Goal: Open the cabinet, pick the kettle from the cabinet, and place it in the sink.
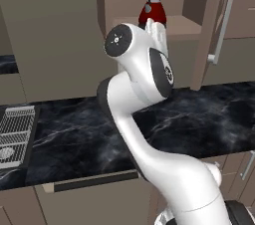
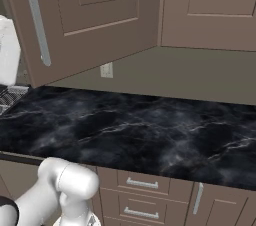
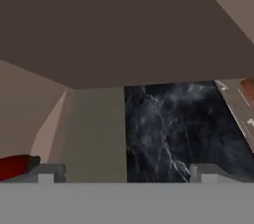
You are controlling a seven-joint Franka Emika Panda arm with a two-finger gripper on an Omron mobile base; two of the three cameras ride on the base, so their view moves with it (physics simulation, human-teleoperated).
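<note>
The brown-taupe upper wall cabinet [image 1: 149, 0] stands with its recessed-panel door [image 2: 95, 20] swung wide, the long vertical silver bar handle [image 2: 36, 17] out at the door's free edge. Inside, the small glossy red kettle [image 1: 152, 12] with its tall black loop handle sits upright on the cabinet's shelf near the shelf's front edge, partly behind the white arm's wrist. The two-finger gripper [image 3: 126, 172] has its jaws spread wide with nothing between them; in the hand view a red sliver of the kettle lies just beside the left fingertip [image 3: 47, 172]. Below runs the black marbled countertop [image 1: 199, 119], with a silver wire rack [image 1: 15, 134] at its left end.
</note>
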